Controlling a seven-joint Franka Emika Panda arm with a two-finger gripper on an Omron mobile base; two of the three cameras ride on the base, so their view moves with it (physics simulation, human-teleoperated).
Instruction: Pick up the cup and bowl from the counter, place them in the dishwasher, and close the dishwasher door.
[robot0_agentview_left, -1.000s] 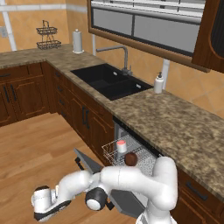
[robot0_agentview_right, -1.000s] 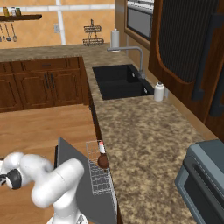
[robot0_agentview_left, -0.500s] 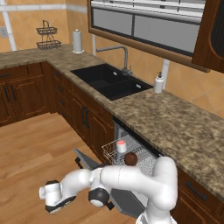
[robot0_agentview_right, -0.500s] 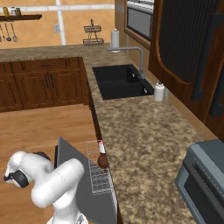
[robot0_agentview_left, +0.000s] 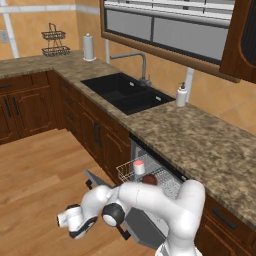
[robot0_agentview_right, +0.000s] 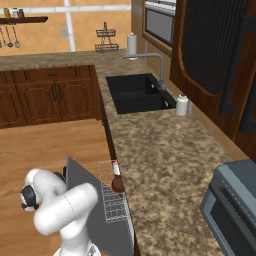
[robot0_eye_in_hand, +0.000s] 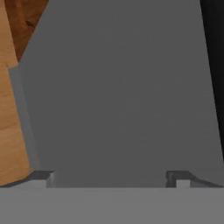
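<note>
Your cup (robot0_agentview_left: 138, 167) and bowl (robot0_agentview_left: 149, 180) sit in the dishwasher rack (robot0_agentview_left: 161, 180). Your fingers (robot0_eye_in_hand: 112, 178) stand released, facing the half-lowered dishwasher door (robot0_eye_in_hand: 122, 96).

Glossy white rounded arm links, fat tube shapes, dark grey round joint cap beside the grey flat dishwasher door (robot0_agentview_left: 145, 227); white hand block, small dark two-finger gripper (robot0_eye_in_hand: 112, 177).

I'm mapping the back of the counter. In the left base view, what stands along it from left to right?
Black wire rack → white paper-towel roll → curved grey metal faucet → white soap bottle.
</note>
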